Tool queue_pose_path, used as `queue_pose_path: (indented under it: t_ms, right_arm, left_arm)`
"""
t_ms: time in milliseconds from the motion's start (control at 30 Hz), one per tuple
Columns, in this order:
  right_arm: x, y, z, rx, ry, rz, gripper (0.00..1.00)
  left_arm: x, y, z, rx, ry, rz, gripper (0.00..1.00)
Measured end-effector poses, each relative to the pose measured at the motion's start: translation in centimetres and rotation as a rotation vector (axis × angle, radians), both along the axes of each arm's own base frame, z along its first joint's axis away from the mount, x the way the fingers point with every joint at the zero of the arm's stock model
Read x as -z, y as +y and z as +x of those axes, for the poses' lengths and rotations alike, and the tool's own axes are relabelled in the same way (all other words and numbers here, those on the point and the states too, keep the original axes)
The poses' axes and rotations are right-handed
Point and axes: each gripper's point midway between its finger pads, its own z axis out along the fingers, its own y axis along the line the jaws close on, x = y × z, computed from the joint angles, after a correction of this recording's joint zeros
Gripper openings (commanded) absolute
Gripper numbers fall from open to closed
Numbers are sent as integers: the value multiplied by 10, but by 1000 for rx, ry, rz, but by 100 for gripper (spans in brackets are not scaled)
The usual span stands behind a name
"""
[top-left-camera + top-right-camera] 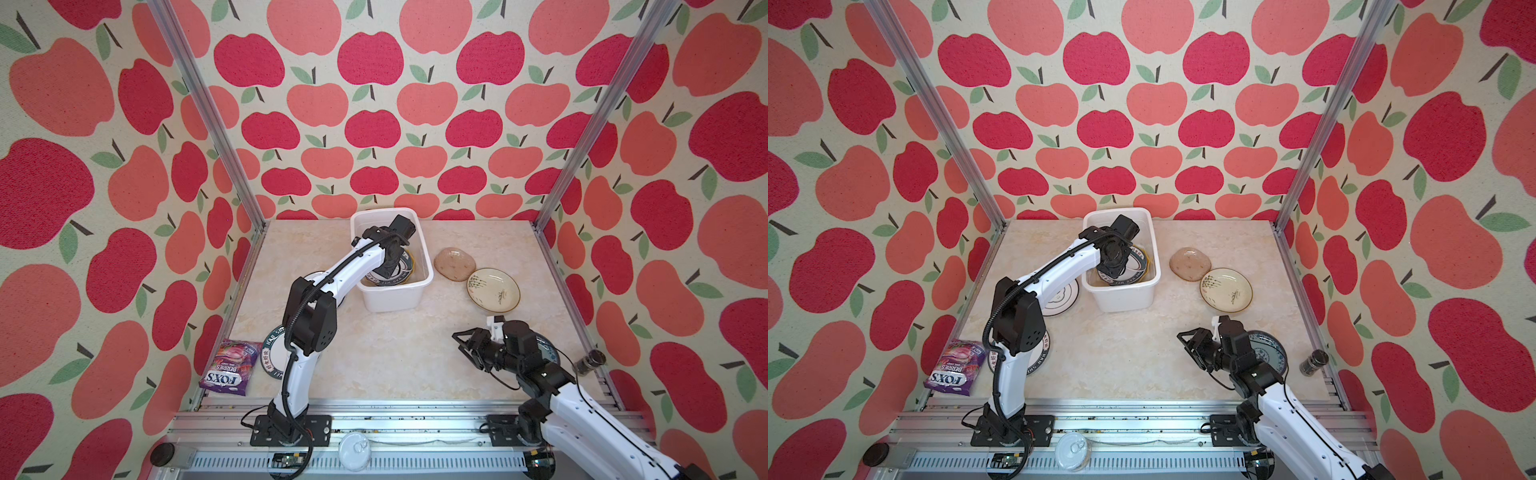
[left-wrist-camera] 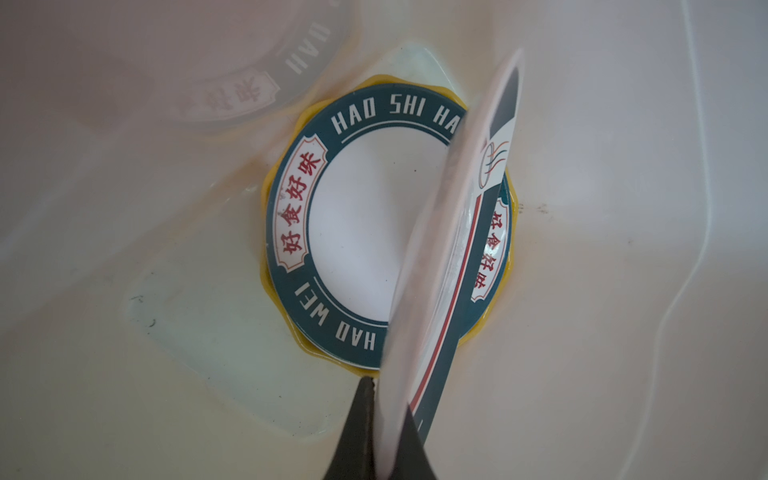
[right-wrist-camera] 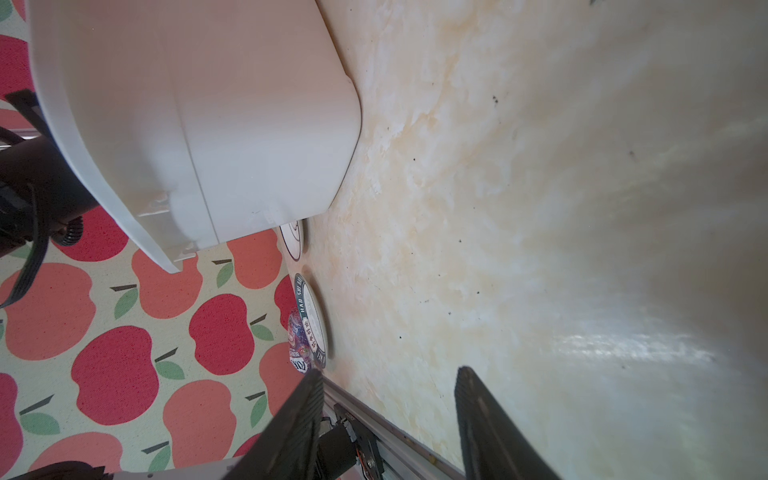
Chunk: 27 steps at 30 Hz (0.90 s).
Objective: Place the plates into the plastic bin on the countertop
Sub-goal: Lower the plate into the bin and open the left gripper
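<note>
Inside the bin (image 1: 392, 299), straight below your left gripper (image 2: 386, 395), a flat plate (image 2: 357, 216) lies on a lower plate (image 2: 514, 208), with the edge-on plate (image 2: 449, 249) standing between its jaws. Beyond your right gripper (image 1: 459, 344), a near plate (image 1: 493, 289) and a far plate (image 1: 455, 264) sit side by side on the counter (image 1: 395, 353).

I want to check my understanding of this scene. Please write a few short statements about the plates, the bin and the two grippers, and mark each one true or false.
1. The left gripper is shut on a white plate, held on edge inside the plastic bin. True.
2. The right gripper holds the cream plate. False: it is open and empty, and the cream plate lies on the countertop.
3. In the bin, a lettered plate lies on a yellow plate. True.
4. The translucent brown plate is in the bin. False: it lies on the countertop, between the bin and the cream plate.
</note>
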Motion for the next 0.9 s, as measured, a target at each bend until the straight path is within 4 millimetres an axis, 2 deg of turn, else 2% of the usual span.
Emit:
queue_pose_path:
  t_ms: [300, 633, 767, 900]
  right_arm:
    - [0, 0, 0, 2, 2, 1, 54]
    - [-2, -1, 1, 8, -4, 5, 54]
    - [-4, -1, 1, 9, -12, 10, 54]
    - [-4, -3, 1, 14, -11, 9, 54]
  left_arm:
    - [6, 2, 5, -10, -11, -9, 13]
    - [10, -2, 5, -8, -6, -30, 15]
    - [12, -2, 5, -8, -2, -30, 26]
    - [15, -3, 3, -3, 8, -29, 30]
